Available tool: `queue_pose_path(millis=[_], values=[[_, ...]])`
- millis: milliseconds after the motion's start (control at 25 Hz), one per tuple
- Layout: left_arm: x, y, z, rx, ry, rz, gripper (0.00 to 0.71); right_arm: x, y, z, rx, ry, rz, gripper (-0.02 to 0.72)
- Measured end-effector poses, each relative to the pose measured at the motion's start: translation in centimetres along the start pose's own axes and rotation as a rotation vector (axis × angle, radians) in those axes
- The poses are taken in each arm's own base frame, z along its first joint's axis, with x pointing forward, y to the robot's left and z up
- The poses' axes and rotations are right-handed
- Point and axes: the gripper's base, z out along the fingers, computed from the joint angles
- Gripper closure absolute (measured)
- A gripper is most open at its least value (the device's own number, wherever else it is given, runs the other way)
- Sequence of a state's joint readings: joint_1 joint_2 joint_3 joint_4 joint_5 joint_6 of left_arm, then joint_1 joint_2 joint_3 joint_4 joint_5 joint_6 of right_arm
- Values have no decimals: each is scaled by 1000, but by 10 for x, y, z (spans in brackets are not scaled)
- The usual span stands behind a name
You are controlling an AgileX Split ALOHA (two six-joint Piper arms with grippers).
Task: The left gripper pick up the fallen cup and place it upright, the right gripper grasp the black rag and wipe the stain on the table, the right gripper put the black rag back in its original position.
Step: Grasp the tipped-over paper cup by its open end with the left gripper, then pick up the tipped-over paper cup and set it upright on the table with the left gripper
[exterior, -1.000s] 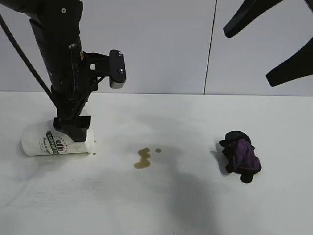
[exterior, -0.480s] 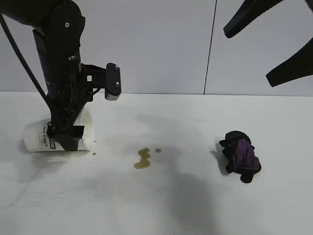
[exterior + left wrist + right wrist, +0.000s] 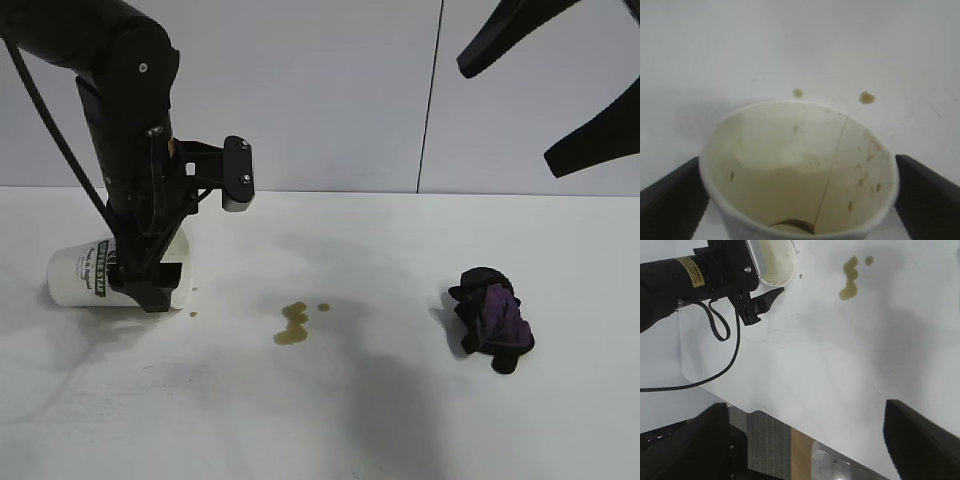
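The white cup (image 3: 85, 272) with the green band lies on its side at the table's (image 3: 350, 420) left, mouth toward the stain. My left gripper (image 3: 150, 285) reaches down over its mouth end. In the left wrist view a black finger (image 3: 670, 195) is at each side of the rim of the cup (image 3: 795, 165), which is empty but for brown dregs. The brownish stain (image 3: 293, 325) sits mid-table, with droplets (image 3: 867, 98) near the cup. The black rag (image 3: 492, 318) with its purple patch lies at the right. My right gripper (image 3: 560, 95) hangs open high above it.
The right wrist view shows the table's edge with a metal plate (image 3: 832, 465) beneath it, the left arm with its cable (image 3: 715, 325), and the stain (image 3: 850, 280). Bare white tabletop lies between the stain and the rag.
The left arm has shifted a little and its jaws are still open around the cup. The cup has rolled, so its green logo now faces further up. The right arm has not moved.
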State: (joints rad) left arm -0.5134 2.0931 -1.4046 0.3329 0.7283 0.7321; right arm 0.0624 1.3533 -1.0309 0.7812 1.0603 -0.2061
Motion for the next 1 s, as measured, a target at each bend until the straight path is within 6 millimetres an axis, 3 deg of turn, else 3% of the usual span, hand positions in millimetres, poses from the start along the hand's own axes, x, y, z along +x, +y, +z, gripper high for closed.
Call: queue_pose_path(millis=[160, 640, 800, 1000], values=[[0, 0, 0, 3, -5, -9, 125, 0, 0, 0, 0, 0, 0, 126], [-3, 0, -8, 23, -48, -75, 137, 0, 0, 0, 2, 0, -1, 126], [-2, 12, -39, -10, -198, -211, 137, 0, 0, 0, 2, 0, -1, 126], [26, 38, -100, -64, -445, -376, 137, 0, 0, 0, 1, 3, -1, 126]])
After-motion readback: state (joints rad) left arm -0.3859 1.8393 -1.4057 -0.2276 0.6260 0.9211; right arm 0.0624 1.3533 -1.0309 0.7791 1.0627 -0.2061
